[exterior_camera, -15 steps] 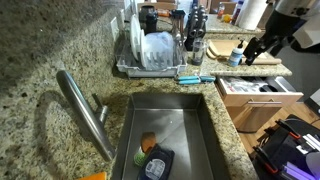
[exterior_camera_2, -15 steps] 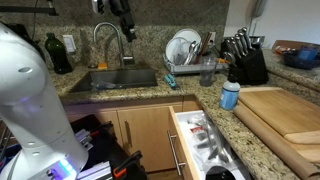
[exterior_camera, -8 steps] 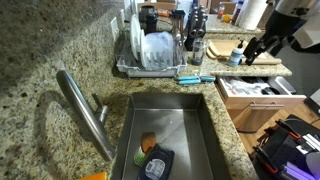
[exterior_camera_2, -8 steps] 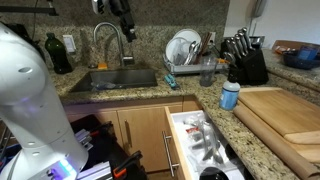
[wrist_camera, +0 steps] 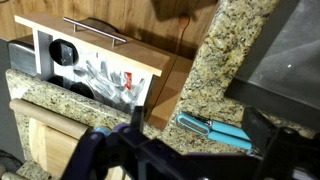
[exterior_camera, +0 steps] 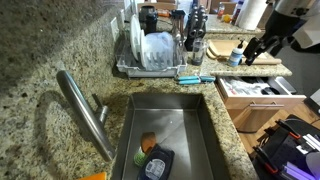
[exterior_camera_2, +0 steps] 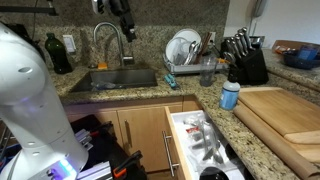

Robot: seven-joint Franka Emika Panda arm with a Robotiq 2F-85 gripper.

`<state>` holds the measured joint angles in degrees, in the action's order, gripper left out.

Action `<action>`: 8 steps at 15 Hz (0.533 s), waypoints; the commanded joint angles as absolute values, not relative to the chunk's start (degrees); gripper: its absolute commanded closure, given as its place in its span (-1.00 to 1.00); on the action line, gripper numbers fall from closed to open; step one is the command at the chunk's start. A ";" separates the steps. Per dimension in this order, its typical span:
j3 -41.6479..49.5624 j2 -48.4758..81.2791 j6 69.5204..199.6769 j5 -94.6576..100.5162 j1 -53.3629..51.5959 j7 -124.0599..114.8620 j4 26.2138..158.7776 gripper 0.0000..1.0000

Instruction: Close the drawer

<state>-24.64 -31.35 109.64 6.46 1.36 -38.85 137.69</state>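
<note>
Shallow light-brown wooden drawer point(wrist_camera: 100, 45), white interior: stands open, silver utensils point(wrist_camera: 95, 75) inside. Your black gripper point(wrist_camera: 195, 140): clear of the drawer, fingers spread, grasping nothing.

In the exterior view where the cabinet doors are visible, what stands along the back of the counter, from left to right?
dark green bottle → faucet → dish rack with plates → knife block

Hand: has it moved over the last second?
No. In an exterior view the hand stays right beside the blue-capped bottle, with the same gap as before.
</note>
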 commanded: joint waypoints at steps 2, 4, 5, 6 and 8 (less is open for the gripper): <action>-22.70 -30.76 109.37 7.68 -0.96 -39.90 137.55 -1.00; -22.70 -30.76 109.37 7.68 -0.96 -39.90 137.55 -1.00; -22.70 -30.76 109.37 7.68 -0.96 -39.90 137.55 -1.00; -23.32 -30.68 109.62 9.35 0.48 -42.80 138.36 -1.00; -20.75 -32.61 111.68 10.45 1.91 -48.34 144.36 -1.00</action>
<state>-23.85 -31.32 109.47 8.50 1.08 -43.11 138.24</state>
